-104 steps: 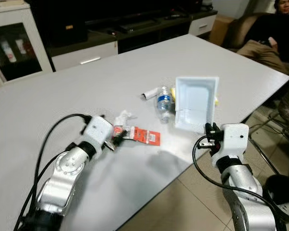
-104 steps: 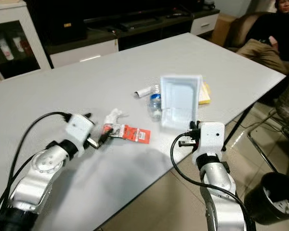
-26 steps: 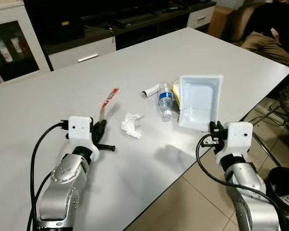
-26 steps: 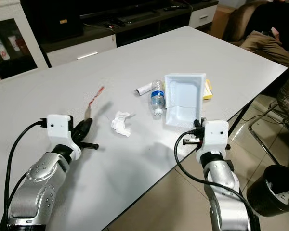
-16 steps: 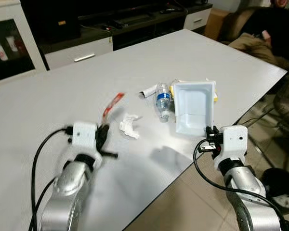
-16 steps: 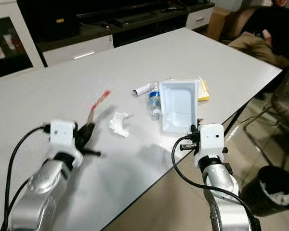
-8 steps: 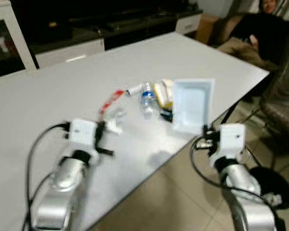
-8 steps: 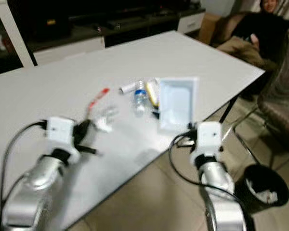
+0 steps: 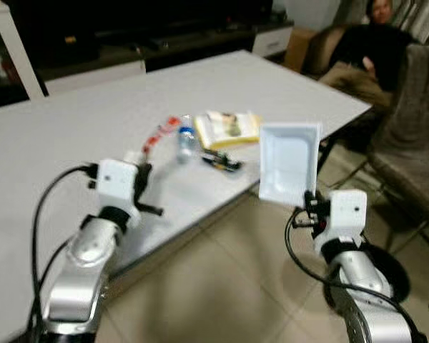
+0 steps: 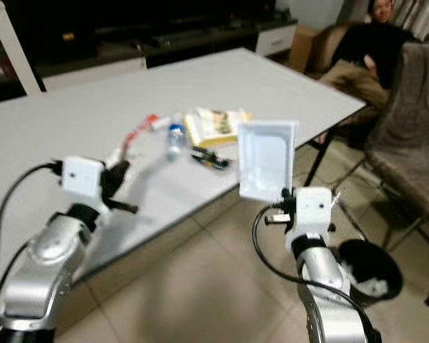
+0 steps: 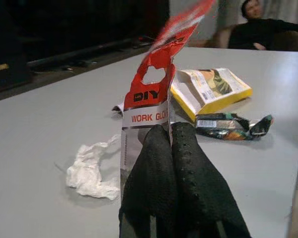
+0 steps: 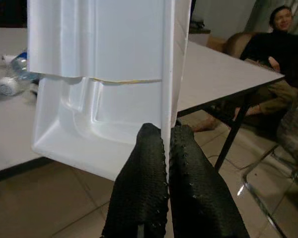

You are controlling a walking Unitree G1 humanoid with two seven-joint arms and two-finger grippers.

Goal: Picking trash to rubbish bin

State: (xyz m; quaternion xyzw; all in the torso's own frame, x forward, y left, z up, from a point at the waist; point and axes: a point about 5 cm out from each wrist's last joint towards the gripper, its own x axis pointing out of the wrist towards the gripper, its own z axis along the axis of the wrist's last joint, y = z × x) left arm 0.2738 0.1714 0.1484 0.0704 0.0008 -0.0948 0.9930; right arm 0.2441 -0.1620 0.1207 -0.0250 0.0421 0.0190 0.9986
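My right gripper (image 12: 166,131) is shut on the rim of a white foam tray (image 9: 289,163), which stands upright beyond the table's edge, over the floor. My left gripper (image 11: 170,130) is shut on a red and white glove wrapper (image 11: 149,94) and holds it just above the grey table (image 9: 79,121). A black rubbish bin (image 10: 372,271) with white trash in it stands on the floor, low and to the right of the right arm. On the table lie a crumpled tissue (image 11: 92,166), a plastic bottle (image 9: 184,143), a yellow packet (image 9: 229,127) and a dark wrapper (image 11: 231,124).
A chair draped in grey (image 10: 407,136) stands right of the table, close to the bin. A person (image 9: 365,50) sits on a sofa at the far right. A dark TV cabinet (image 9: 129,43) runs behind the table. Tiled floor (image 10: 200,286) lies below.
The whole picture has swung right, so the camera has turned. The table's corner, the floor and the bin now show more. Both grippers keep their hold.
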